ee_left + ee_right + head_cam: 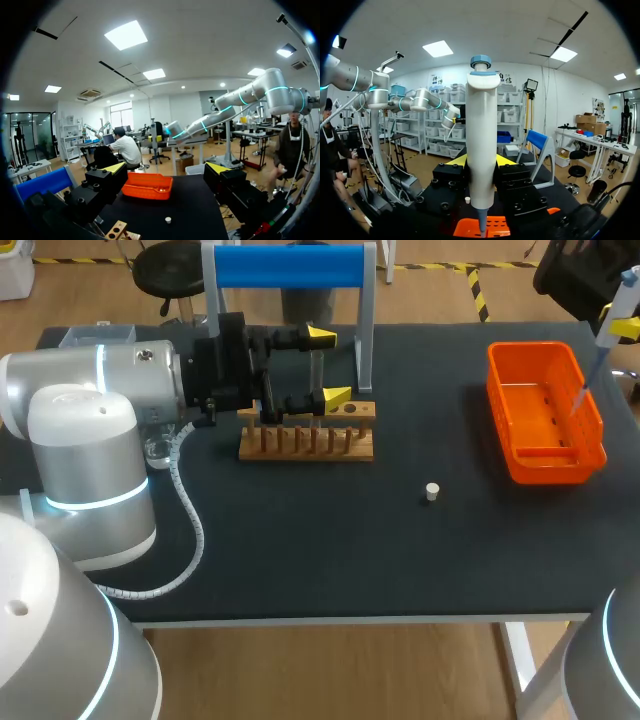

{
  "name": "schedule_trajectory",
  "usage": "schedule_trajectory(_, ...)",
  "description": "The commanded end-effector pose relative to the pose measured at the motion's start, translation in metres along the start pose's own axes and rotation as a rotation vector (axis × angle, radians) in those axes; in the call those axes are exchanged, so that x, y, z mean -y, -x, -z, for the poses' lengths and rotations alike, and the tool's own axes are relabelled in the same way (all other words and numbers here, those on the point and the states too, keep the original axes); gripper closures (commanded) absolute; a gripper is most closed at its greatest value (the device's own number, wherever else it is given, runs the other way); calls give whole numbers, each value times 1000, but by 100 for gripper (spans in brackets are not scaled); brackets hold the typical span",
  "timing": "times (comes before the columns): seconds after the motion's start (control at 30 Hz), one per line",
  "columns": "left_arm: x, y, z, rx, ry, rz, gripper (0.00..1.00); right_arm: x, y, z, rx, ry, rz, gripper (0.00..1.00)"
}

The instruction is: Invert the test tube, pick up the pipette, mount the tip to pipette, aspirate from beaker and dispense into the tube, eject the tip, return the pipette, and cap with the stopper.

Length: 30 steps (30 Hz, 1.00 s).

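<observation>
Left gripper [330,366]: jaws spread wide, grasping nothing, above the wooden rack [306,443]. Right gripper [481,161]: jaws clenched on the upright pipette [481,120], its tip hanging over the orange basket [548,466], which is empty. The white stopper [432,491] lies on the table [300,540] between rack and basket.

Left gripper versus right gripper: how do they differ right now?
The left gripper is open and empty; the right gripper is shut on the pipette. The left gripper is at the wooden rack; the right gripper holds its pipette above the orange basket. Both are yellow-tipped.
</observation>
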State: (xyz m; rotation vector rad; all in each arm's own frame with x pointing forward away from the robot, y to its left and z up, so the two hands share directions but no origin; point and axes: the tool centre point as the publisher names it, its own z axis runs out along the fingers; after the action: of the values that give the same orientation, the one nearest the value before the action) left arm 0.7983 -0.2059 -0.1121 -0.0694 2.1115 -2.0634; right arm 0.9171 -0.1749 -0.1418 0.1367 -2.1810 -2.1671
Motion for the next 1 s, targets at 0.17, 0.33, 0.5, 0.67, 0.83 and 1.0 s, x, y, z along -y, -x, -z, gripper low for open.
schedule_trajectory(0.17, 0, 2, -8, 11, -10, -4, 0, 0, 1, 2, -4, -1, 0, 100)
schedule_trajectory(0.33, 14, 19, -50, 13, -5, -15, 0, 0, 1, 2, -4, -1, 0, 100)
schedule_trajectory(0.5, 26, 34, -99, 32, 42, 4, 0, 0, 1, 2, -4, -1, 0, 100)
schedule_trajectory(0.67, 43, 45, -144, 57, 74, 14, 0, 0, 1, 2, -4, -1, 0, 100)
schedule_trajectory(0.83, 57, 52, -194, 41, 89, 31, 0, 0, 1, 2, -4, -1, 0, 100)
schedule_trajectory(1.0, 60, 51, -232, -21, 94, 42, 0, 0, 1, 2, -4, -1, 0, 100)
